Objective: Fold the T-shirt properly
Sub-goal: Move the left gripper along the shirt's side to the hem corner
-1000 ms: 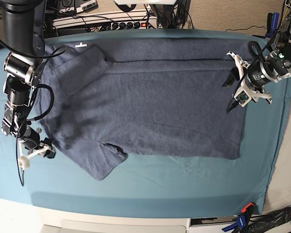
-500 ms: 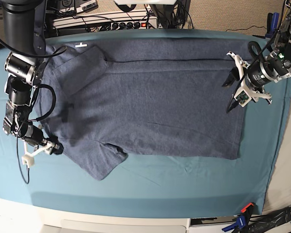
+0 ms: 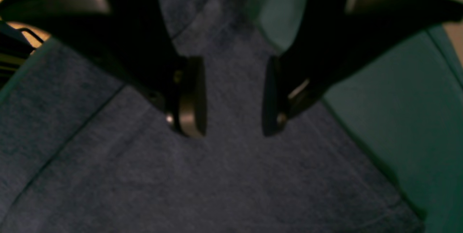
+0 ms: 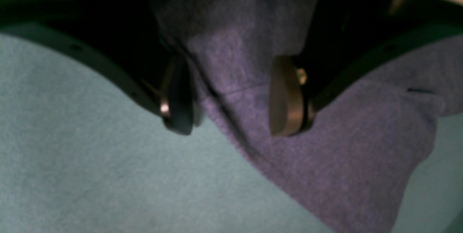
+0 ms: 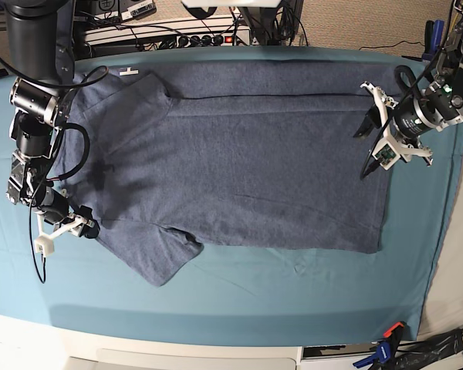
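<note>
Your right gripper (image 5: pixel 65 230) has slid from the teal table cloth (image 5: pixel 239 293) to the lower sleeve's edge, jaws apart astride it. Your left gripper (image 5: pixel 370 139) stays parted over the hem. The T-shirt (image 5: pixel 239 162) lies flat; its small white tag (image 5: pixel 128 72) is unreadable.

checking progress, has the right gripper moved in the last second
Yes. In the base view the right gripper has shifted toward the T-shirt, ending at the sleeve edge, jaws open.
</note>
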Controlling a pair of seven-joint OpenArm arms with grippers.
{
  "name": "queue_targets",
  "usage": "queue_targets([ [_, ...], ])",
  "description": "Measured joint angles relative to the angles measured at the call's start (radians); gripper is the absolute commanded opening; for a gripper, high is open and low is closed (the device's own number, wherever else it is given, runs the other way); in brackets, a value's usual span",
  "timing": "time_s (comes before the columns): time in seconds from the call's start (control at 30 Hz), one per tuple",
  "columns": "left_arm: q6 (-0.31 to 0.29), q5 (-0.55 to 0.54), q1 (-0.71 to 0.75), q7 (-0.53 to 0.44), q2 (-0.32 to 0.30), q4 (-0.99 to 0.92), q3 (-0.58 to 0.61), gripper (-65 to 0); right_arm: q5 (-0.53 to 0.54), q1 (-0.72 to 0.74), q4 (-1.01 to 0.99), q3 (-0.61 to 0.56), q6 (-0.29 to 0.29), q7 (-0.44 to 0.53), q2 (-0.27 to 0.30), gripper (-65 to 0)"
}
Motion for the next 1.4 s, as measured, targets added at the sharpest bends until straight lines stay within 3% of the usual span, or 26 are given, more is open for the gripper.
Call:
queue_targets([
  [0.67,0.000,0.000,0.000,0.000,0.000,0.000,0.000,-38.2,0.037,0.003,0.000,0.000,0.068,-0.021,0.000,-30.6],
  [0.93,0.000,0.000,0.000,0.000,0.000,0.000,0.000,-38.2,0.037,0.003,0.000,0.000,0.068,-0.022,-0.001,-30.8],
  [1.4,0.000,0.000,0.000,0.000,0.000,0.000,0.000,-38.2,0.031,-0.003,-0.005,-0.001,0.067,0.064,-0.001,-63.8],
])
